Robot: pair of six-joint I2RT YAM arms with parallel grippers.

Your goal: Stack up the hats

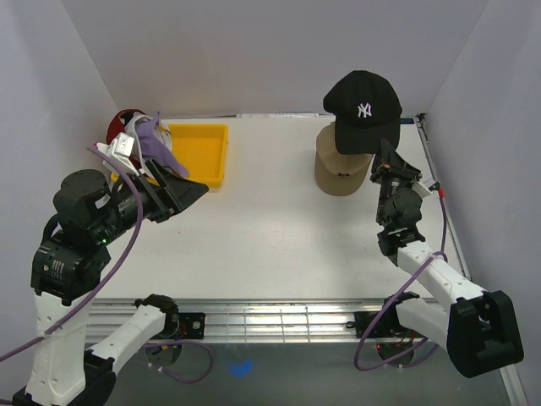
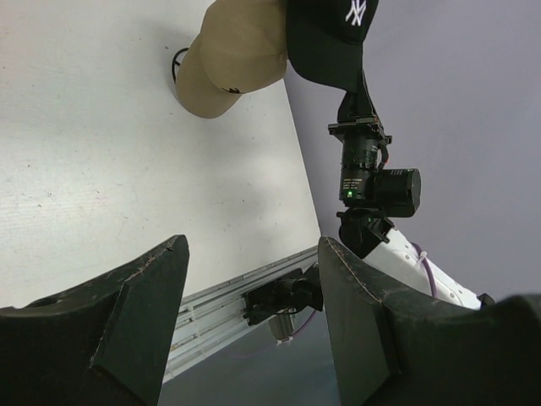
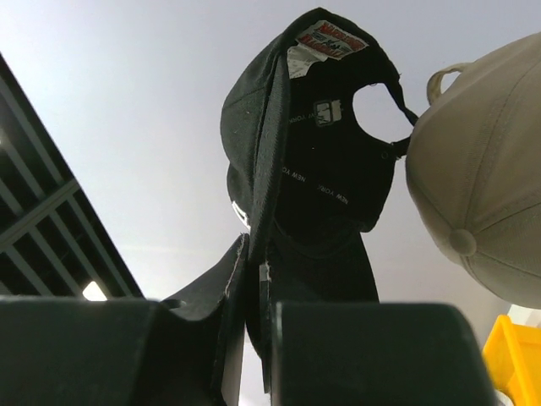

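Note:
My right gripper (image 1: pixel 385 155) is shut on the brim of a black hat with a white logo (image 1: pixel 363 108) and holds it up in the air. Its crown hangs above a tan hat (image 1: pixel 341 172) that rests on the table. From the right wrist, the black hat (image 3: pixel 330 169) rises from the pinched jaws (image 3: pixel 258 262), with the tan hat (image 3: pixel 482 186) beside it. At the far left a dark red cloth (image 1: pixel 121 123), a lavender cloth (image 1: pixel 153 139) and a white cloth (image 1: pixel 119 150) lie bunched together. My left gripper (image 1: pixel 183 191) stands open and empty just in front of them.
A yellow tray (image 1: pixel 203 152) sits at the back left, with the bunched cloths in its left part. White walls close in the table on three sides. A metal rail (image 1: pixel 279 321) runs along the near edge between the arm bases.

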